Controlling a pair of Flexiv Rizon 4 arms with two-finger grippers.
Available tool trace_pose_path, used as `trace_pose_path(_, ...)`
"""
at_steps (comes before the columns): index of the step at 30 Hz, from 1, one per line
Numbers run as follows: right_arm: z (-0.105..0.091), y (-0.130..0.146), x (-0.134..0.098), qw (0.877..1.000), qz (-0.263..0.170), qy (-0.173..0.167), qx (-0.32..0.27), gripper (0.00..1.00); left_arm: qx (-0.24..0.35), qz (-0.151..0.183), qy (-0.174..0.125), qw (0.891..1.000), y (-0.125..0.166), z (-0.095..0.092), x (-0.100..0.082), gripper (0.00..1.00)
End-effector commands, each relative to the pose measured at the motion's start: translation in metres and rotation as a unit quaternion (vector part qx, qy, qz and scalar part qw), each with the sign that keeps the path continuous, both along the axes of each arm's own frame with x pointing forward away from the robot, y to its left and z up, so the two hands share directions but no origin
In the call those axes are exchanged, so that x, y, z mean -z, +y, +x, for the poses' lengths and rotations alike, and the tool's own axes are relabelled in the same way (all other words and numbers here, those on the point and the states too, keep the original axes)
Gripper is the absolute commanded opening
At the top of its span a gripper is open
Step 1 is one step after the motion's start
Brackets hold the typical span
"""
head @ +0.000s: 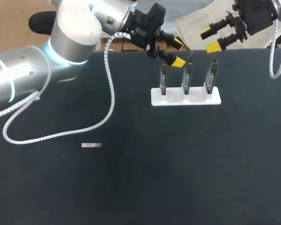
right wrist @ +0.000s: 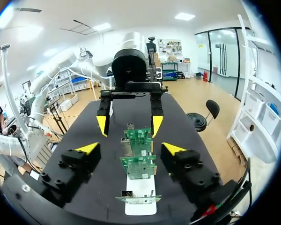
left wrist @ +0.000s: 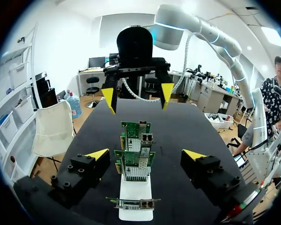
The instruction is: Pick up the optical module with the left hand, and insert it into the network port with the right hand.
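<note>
The optical module (head: pixel 91 146), a small silver bar, lies flat on the black table at the front left, far from both grippers. Three upright green network cards (head: pixel 188 75) stand in a white holder (head: pixel 186 97) at the back middle. My left gripper (head: pixel 178 52) hangs open just above the leftmost card, and my right gripper (head: pixel 210 39) is open above the rightmost one. In the left wrist view my gripper (left wrist: pixel 146 154) spans the row of cards (left wrist: pixel 135 157), facing the right gripper (left wrist: pixel 136 96). In the right wrist view my gripper (right wrist: pixel 130 148) is open over the cards (right wrist: pixel 138 165). The module is hidden in both wrist views.
The left arm's white coiled cable (head: pixel 110 98) hangs down to the table and loops across its left side, passing close behind the module. The table's back edge (head: pixel 131 50) runs just behind the card holder.
</note>
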State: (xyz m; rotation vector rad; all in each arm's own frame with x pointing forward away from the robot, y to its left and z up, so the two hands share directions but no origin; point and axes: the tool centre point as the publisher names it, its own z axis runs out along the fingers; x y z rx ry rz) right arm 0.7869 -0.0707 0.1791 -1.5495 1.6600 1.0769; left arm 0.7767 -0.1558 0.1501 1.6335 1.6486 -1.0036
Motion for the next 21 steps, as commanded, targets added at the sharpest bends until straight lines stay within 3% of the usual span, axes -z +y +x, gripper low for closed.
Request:
trace_pose_path(1,-0.007,0.003,-0.001,1.000,0.001,-0.007,0.008,0.00,0.002,0.001,0.001,1.000,-0.001,0.002,0.000,1.00)
trace_pose_path(21,-0.013,0.023,-0.006,1.000,-0.007,-0.027,0.003,0.00,0.002,0.001,0.001,1.000,-0.001,0.002,0.000,1.00)
